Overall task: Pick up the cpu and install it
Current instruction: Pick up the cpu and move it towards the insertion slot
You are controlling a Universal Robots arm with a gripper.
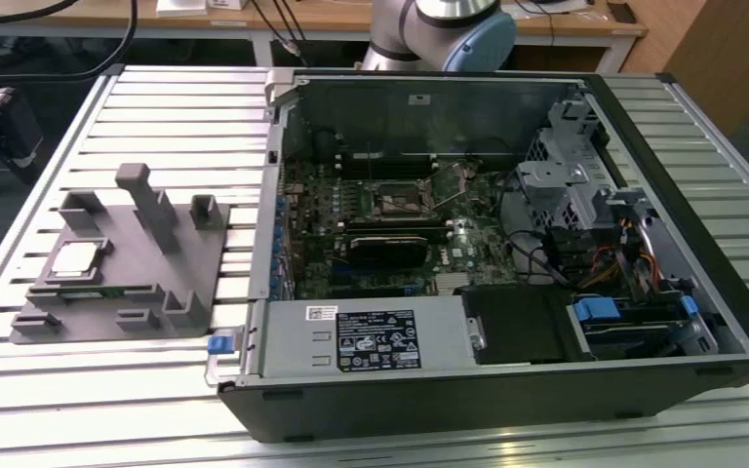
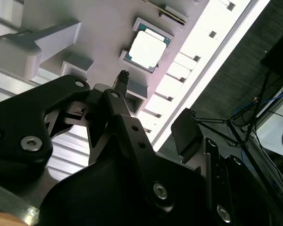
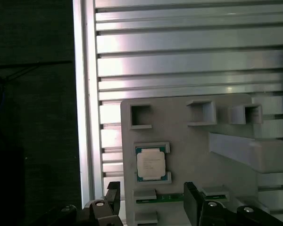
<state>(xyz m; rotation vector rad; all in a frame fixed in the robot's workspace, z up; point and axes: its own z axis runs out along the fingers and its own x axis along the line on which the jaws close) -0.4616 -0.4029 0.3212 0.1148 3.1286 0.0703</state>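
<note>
The arm is being cut off by the exterior view's upper edge, a grey section with its pale blue joint poking in there and the dark gripper showing at the left edge. In the first wrist view the gripper is hanging over the grey fixture, its two dark fingers standing wide apart and gripping nothing, their bases running out of frame. The cpu is sitting flat in its shallow pocket on the fixture, silvery top up, close ahead of the gap between the fingers. In the second wrist view the gripper's black body is hiding much of the fixture, and glare is washing out the cpu's top. A thin green strip between the fingers is proving hard to make out. Everything is resting on a slatted aluminium table, the open computer case lying beside the fixture, with wooden desks and dangling cables behind.
</note>
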